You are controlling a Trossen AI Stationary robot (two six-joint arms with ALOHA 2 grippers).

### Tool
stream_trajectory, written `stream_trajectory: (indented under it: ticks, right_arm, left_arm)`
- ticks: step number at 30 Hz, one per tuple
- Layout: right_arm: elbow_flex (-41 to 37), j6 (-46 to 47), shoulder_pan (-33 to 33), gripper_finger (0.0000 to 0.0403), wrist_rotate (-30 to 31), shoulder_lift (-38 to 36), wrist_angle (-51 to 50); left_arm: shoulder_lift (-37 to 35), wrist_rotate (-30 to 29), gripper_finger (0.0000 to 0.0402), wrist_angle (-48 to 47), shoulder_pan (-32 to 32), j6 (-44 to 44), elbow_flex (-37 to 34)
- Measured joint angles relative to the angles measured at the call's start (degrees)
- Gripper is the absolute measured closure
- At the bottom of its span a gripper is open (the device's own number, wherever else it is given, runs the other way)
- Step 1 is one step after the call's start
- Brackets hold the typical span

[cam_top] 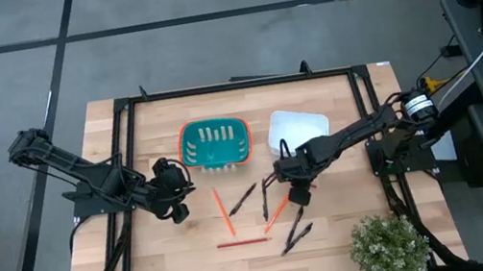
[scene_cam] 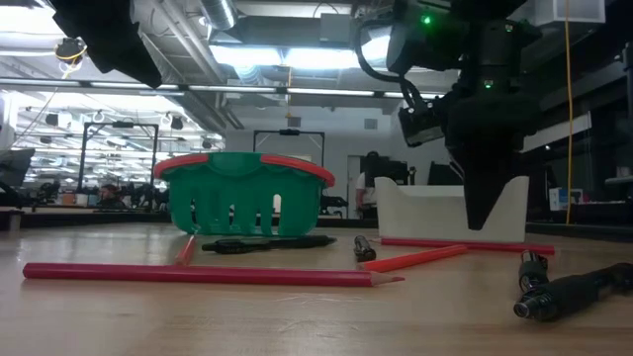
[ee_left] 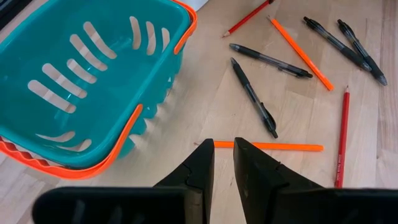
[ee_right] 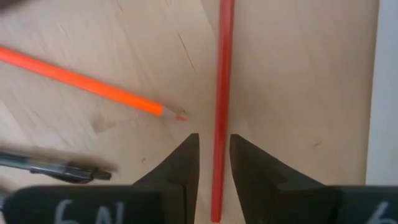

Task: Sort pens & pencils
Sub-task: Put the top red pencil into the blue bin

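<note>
The right gripper (ee_right: pixel 214 168) hangs low over the table, at about four o'clock from the teal basket (cam_top: pixel 214 143) and just in front of the white tray (cam_top: pixel 298 126). Its fingers stand a little apart, one on each side of a red pencil (ee_right: pixel 222 93), and they do not squeeze it yet. The step in hand looks like picking this pencil. The next move probably calls for going down a bit and closing on it without pushing it away. The other pencils (cam_top: pixel 223 212) and the pens (cam_top: pixel 297 238) lie scattered at six o'clock from the basket. The left gripper (ee_left: pixel 224 163) waits at eight o'clock from the basket, fingers slightly apart, holding nothing.
</note>
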Motion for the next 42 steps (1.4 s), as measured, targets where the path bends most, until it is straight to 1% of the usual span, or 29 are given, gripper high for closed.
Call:
stream_trajectory:
  ticks: [6, 10, 14, 25, 28, 34, 42]
  right_arm:
    - [0.0, 0.0, 0.0, 0.0312, -0.97, 0.14, 0.47]
    - [0.0, 0.0, 0.0, 0.0312, -1.72, 1.54, 0.7]
    - [0.19, -0.39, -0.04, 0.0312, -4.26, 3.43, 1.08]
    - [0.09, -1.44, -0.02, 0.0312, -4.78, 4.24, 1.61]
    - [0.24, -1.32, 0.18, 0.0312, -5.7, 4.26, 1.91]
    - [0.63, 0.03, 0.39, 0.0312, -4.71, 4.35, 0.94]
    - [0.7, 3.25, 0.42, 0.0312, -2.54, 4.35, -5.02]
  left_arm:
    - [0.0, 0.0, 0.0345, 0.02, 0.01, 0.0, 0.0]
    - [0.0, 0.0, 0.0345, 0.0, 0.0, 0.0, 0.0]
    - [0.0, 0.02, 0.0345, 0.0, -0.01, 0.0, 0.0]
    - [0.0, 0.02, 0.0345, -0.15, 0.01, -0.02, 0.0]
    - [0.0, 0.02, 0.0345, -0.15, -0.01, -0.02, 0.0]
    - [0.0, 0.02, 0.0345, -0.15, 0.0, -0.05, 0.0]
    - [0.0, 0.02, 0.0345, -0.15, 0.01, -0.06, 0.0]
